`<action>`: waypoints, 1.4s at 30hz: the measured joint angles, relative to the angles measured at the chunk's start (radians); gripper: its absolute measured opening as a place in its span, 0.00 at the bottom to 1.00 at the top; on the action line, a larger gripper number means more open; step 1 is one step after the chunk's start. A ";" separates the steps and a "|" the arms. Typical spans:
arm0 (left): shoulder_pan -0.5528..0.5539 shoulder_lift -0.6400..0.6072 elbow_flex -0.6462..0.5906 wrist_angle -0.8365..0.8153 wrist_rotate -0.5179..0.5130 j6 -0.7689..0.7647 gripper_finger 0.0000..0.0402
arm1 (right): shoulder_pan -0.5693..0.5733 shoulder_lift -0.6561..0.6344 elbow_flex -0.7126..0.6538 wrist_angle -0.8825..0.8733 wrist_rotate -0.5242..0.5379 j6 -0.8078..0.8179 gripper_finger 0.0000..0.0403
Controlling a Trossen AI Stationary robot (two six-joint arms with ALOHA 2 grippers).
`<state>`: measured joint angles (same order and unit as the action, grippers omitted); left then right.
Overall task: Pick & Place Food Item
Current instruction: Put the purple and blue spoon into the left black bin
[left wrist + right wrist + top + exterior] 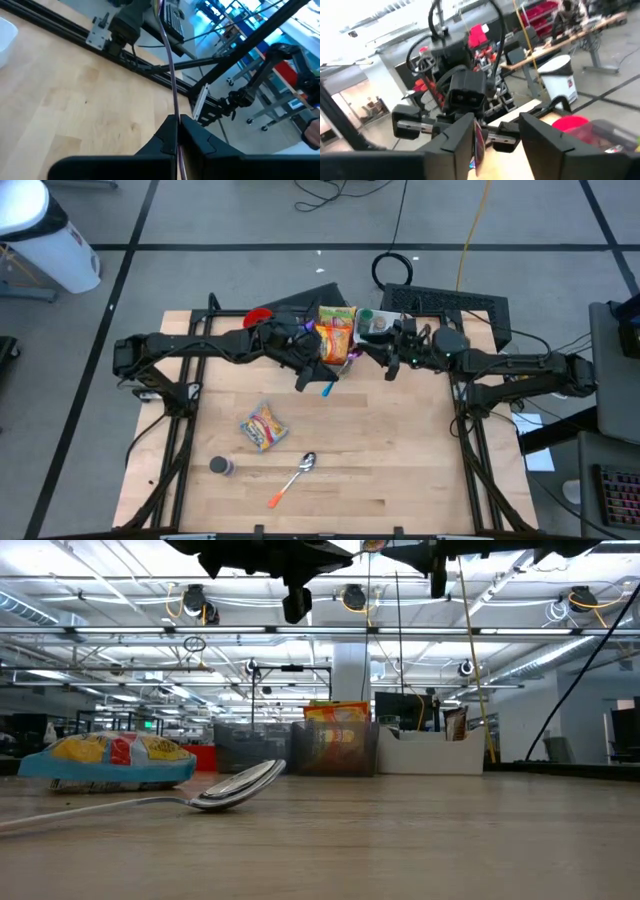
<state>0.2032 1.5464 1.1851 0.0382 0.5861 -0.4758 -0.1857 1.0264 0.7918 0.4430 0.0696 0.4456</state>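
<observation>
My left gripper [177, 122] is shut on a thin purple packet [171, 75], seen edge-on, high over the table's far middle [340, 363]. My right gripper [495, 135] faces it from the right [385, 362]. Its fingers are open, and the packet's other end [479, 145] stands between them, close beside one finger; I cannot tell whether it touches. An orange-yellow snack bag [337, 330] stands upright in a clear bin behind them. Another yellow snack bag [264, 426] lies flat on the table. My left gripper pinches the purple packet between its two fingers, with the packet's flat sides against the pads [174, 131]. The fingers come roughly level from the table's left. The packet sticks out past the fingertips toward the right arm, lifted clear of the table.
A spoon with an orange handle [296, 476] and a small dark jar [220, 466] lie near the front. A red bowl [258, 317] and a white tray [430, 752] stand along the far edge. Bare wood lies at the front right [400, 470].
</observation>
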 joint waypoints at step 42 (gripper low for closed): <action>0.524 -0.106 0.001 -0.672 -0.071 0.387 0.01 | -0.093 -0.054 -0.002 -0.214 0.065 -0.015 0.51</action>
<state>0.7267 1.4400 1.1858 -0.6341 0.5152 -0.0885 -0.2783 0.9723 0.7902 0.2295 0.1346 0.4306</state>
